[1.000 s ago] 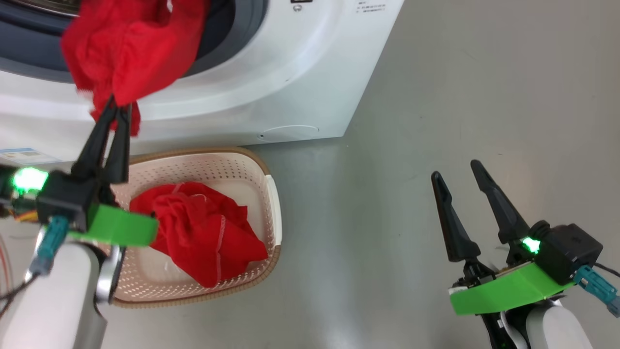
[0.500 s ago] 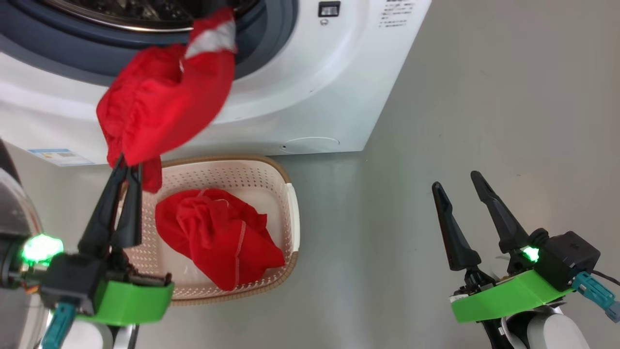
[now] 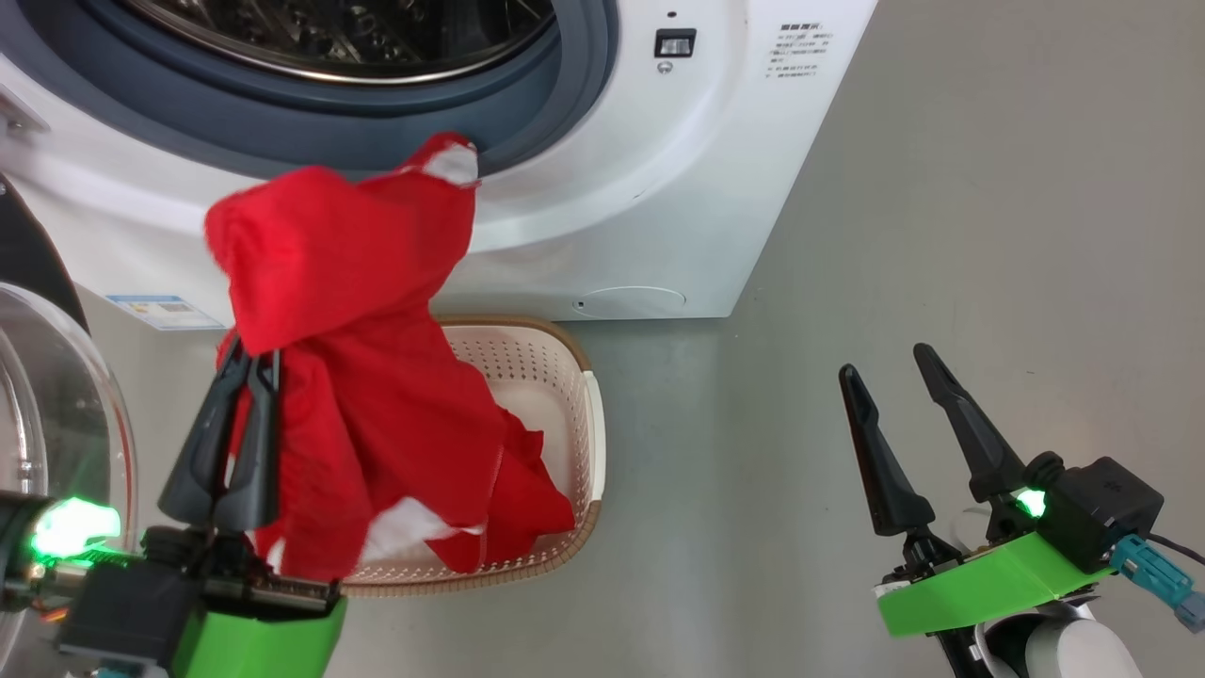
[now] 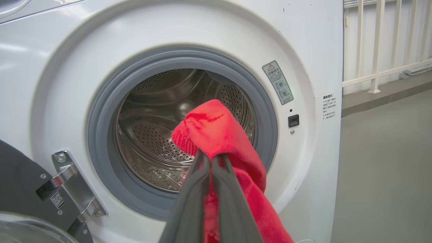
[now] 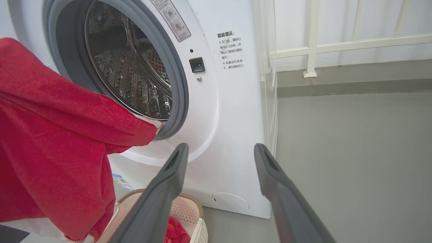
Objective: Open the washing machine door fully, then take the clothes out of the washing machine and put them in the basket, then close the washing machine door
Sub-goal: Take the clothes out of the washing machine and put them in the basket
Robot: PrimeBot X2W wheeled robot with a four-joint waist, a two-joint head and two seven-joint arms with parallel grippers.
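You're in what looks like a laundry corner, perhaps a balcony: a white washing machine (image 4: 298, 158) stands on a bare grey floor (image 3: 941, 235), with a white railing (image 5: 312, 37) behind it.

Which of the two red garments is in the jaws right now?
The hanging garment, pinched by the left gripper; the other garment lies in the basket.

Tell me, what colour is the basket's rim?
The basket's rim is brown, seen best in the head view.

A smooth grey floor (image 3: 941, 188) spreads wide, and a white barred railing (image 5: 313, 33) stands behind it on a low grey kerb (image 5: 354, 86).
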